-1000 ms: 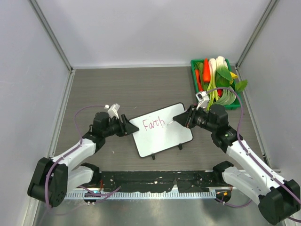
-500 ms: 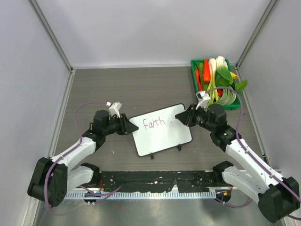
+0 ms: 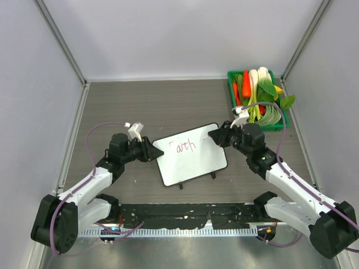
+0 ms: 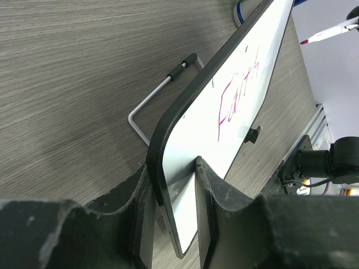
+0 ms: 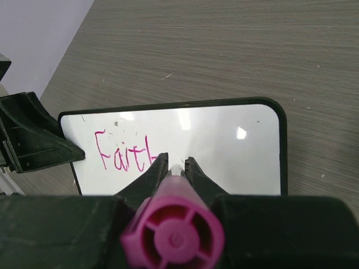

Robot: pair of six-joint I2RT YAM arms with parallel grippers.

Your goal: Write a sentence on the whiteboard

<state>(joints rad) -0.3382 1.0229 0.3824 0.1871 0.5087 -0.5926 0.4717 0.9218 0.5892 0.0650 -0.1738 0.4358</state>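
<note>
The whiteboard (image 3: 193, 159) lies between the two arms, with "Faith" (image 3: 185, 147) on it in pink. My left gripper (image 3: 153, 152) is shut on the board's left edge. In the left wrist view that edge (image 4: 168, 140) stands between the fingers (image 4: 205, 185) of the left gripper (image 4: 171, 168), tilted up off the table. My right gripper (image 3: 215, 136) is shut on a pink marker (image 5: 175, 230) at the board's upper right corner. In the right wrist view the right gripper (image 5: 175, 161) is over the whiteboard (image 5: 230, 145), and its finger hides the end of the word (image 5: 120, 151). The marker's tip (image 4: 307, 41) is off the board.
A green tray (image 3: 231, 78) of toy vegetables stands at the back right, close behind the right wrist. A wire stand (image 4: 160, 95) reaches out from the board's back onto the wooden table. Grey walls close off three sides.
The left gripper has closed on the board's left edge, and the board has shifted slightly left. The right gripper has drawn the marker back toward the upper right corner.
</note>
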